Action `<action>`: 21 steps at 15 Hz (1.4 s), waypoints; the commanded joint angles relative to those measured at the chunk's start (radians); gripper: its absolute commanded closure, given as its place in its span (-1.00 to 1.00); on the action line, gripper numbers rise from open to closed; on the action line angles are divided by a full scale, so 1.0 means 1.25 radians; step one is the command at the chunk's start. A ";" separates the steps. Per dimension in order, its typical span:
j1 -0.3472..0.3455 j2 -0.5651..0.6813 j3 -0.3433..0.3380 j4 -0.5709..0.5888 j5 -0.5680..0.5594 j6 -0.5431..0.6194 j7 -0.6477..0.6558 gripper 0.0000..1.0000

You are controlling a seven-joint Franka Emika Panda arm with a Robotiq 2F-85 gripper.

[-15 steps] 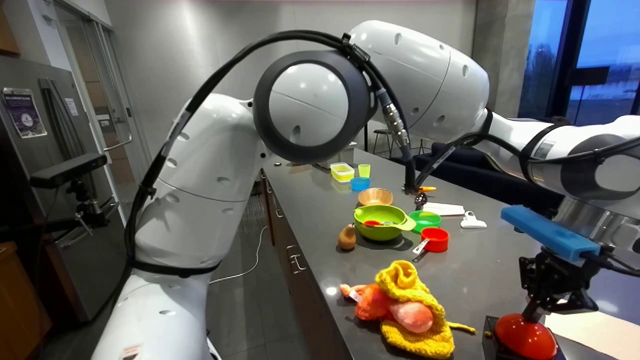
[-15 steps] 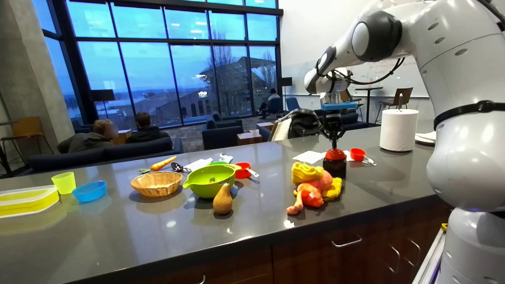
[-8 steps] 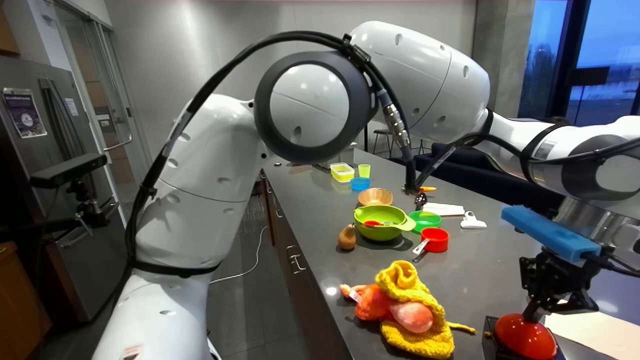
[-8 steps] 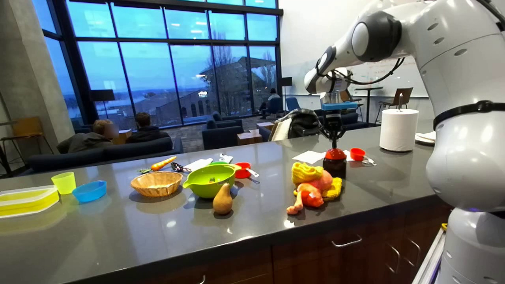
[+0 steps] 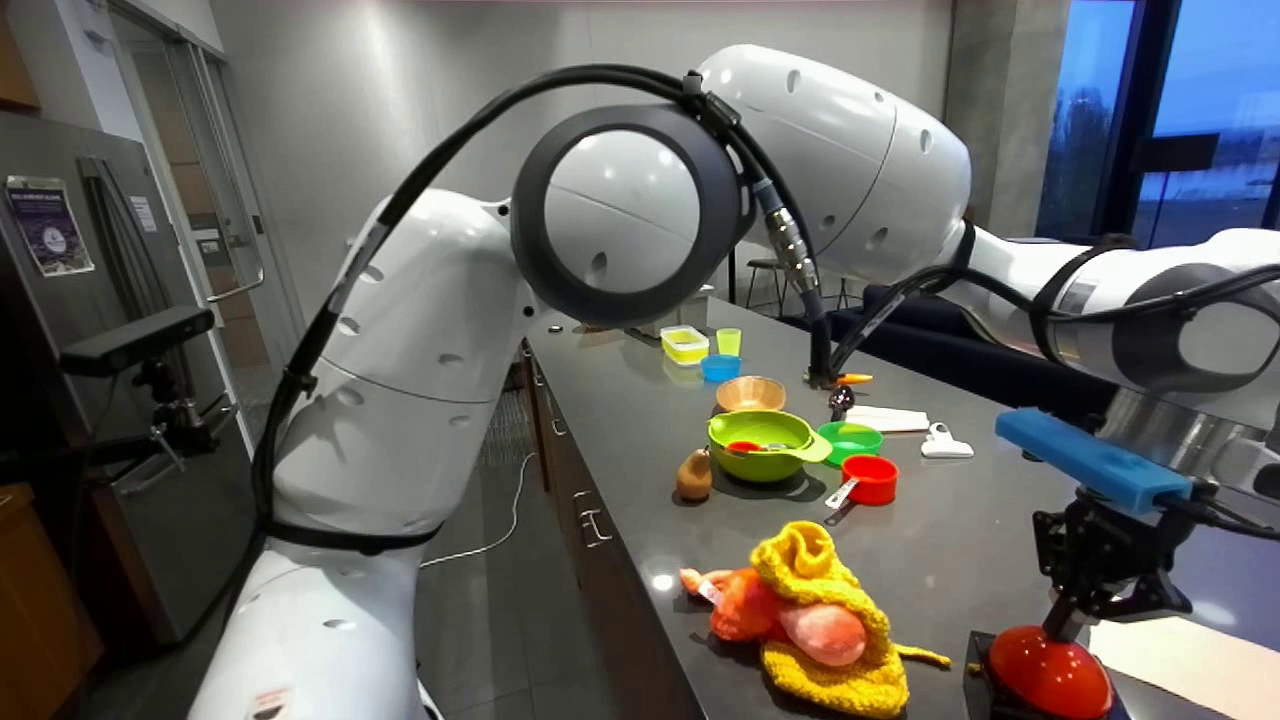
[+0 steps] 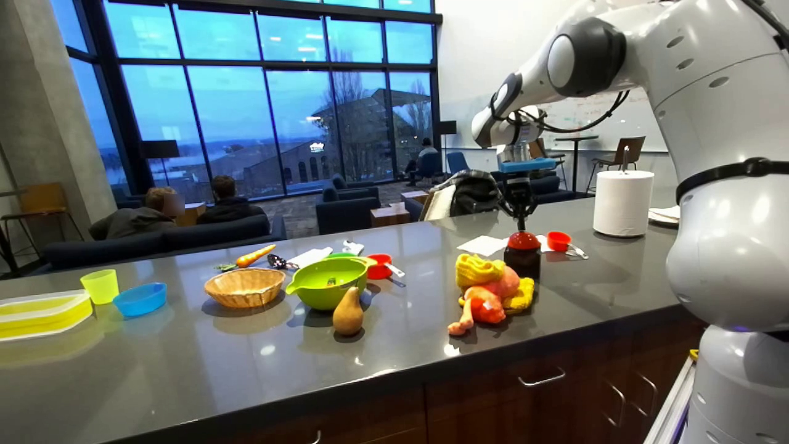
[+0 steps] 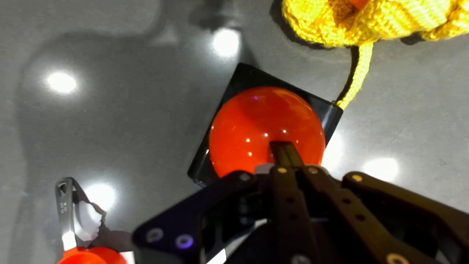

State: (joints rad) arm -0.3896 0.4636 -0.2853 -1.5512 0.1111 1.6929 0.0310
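My gripper (image 7: 283, 145) is shut, with its two fingertips together and nothing between them. The tips are at the top of a shiny red dome button (image 7: 253, 124) on a square black base (image 7: 249, 75); they appear to touch the dome. In both exterior views the gripper (image 5: 1060, 630) (image 6: 521, 226) points down onto the red dome (image 5: 1050, 680) (image 6: 523, 242). Beside the base lies a yellow knitted piece (image 7: 329, 22) (image 5: 830, 690) wrapped around an orange-pink plush toy (image 5: 745, 605) (image 6: 487, 305). Its yellow cord reaches the base's corner in the wrist view.
A red measuring cup (image 7: 88, 256) (image 6: 559, 241) and a paper towel roll (image 6: 622, 203) stand near the button. Farther along the counter are a green bowl (image 5: 755, 462), another red cup (image 5: 870, 480), a pear (image 6: 348, 313), a basket (image 6: 245, 290), and a blue bowl (image 6: 140, 300).
The wrist and gripper have shifted very slightly leftward in both exterior views, the fingertips staying at the dome. The other objects have not moved.
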 commanded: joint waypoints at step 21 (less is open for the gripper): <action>0.049 -0.101 0.003 0.000 -0.074 -0.029 0.064 -0.28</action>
State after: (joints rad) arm -0.3358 0.3614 -0.2843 -1.5266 0.0412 1.6785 0.0957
